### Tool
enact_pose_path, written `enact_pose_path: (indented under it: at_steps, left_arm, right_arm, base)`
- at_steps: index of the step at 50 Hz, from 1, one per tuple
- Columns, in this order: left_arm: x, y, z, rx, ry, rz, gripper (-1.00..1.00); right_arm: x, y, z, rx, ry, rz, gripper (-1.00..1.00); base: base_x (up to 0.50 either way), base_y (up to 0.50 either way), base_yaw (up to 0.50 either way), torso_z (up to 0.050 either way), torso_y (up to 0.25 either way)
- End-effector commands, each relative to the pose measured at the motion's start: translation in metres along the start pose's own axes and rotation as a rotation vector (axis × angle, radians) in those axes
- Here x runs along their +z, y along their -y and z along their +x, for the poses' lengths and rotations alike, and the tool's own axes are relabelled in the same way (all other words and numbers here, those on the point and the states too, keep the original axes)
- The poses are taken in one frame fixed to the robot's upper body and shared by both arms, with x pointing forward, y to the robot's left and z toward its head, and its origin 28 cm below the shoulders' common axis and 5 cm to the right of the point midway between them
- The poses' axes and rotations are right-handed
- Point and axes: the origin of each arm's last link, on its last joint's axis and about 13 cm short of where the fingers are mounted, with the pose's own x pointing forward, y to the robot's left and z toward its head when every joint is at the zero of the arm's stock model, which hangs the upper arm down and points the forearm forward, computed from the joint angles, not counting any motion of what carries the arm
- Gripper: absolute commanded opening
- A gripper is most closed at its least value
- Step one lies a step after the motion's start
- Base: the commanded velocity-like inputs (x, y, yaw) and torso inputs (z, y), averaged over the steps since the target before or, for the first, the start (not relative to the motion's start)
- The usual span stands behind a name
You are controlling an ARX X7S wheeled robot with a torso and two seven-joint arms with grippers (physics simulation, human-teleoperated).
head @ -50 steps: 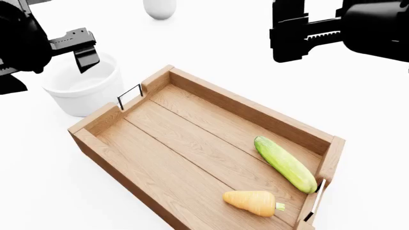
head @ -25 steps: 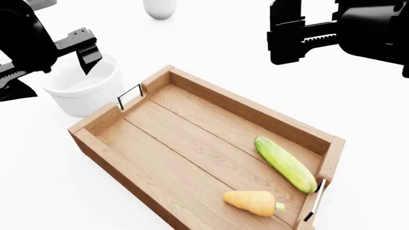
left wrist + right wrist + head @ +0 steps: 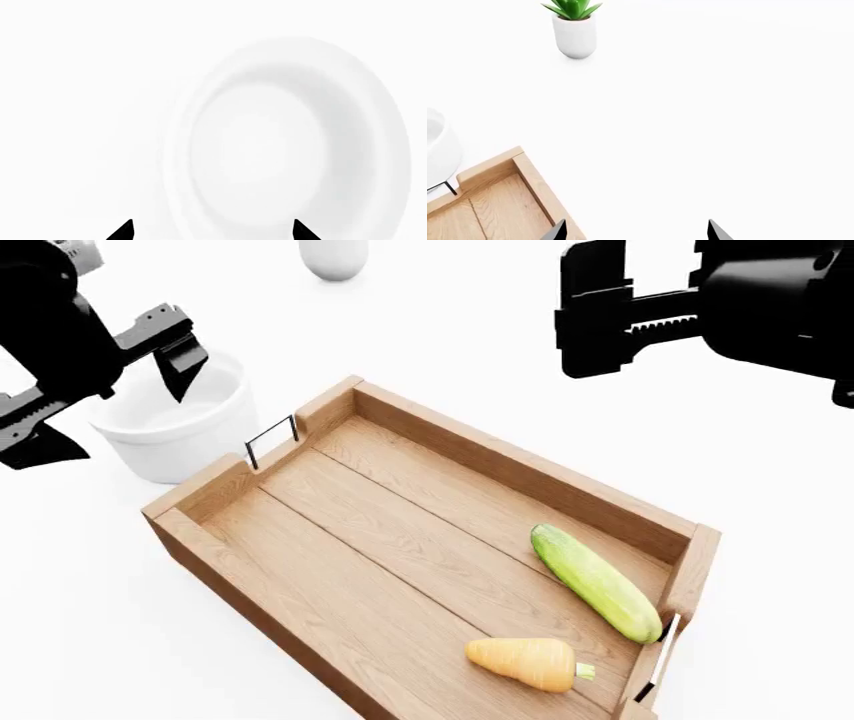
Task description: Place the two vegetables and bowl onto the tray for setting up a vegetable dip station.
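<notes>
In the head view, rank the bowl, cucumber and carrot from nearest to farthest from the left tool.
1. Bowl: directly under the left tool, outside the tray's far end.
2. Cucumber: inside the tray, near end.
3. Carrot: beside the cucumber, slightly farther, a close call.

Tray near corner cut off at head view's bottom; left end effector fingertip hides part of bowl rim.

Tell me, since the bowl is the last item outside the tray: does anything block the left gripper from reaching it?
Nothing visible does. The left gripper hangs open right over the bowl, which is empty and stands beside the tray.
</notes>
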Motion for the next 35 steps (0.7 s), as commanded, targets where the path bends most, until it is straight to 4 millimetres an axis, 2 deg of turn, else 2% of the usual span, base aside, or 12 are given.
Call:
enact_pose_path:
  at_steps: [1,26,35]
  left_arm:
    - [0.004,-0.001,0.012,0.013,-0.014,-0.061,1.0]
    - [0.011,0.002,0.051,0.044,-0.048,-0.183,1.0]
    - [0.009,0.002,0.058,0.052,-0.051,-0.187,1.0]
  right_arm:
    - [-0.001,0.0,0.001,0.002,-0.001,0.0,1.0]
    - [-0.001,-0.002,0.003,0.012,-0.005,0.004,1.0]
    - [-0.002,-0.002,0.003,0.013,-0.004,0.004,1.0]
  base:
    - [0.0,0.0,0.0,0.0,0.0]
    - [0.0,0.0,0.0,0.0,0.0]
    - [0.0,0.0,0.0,0.0,0.0]
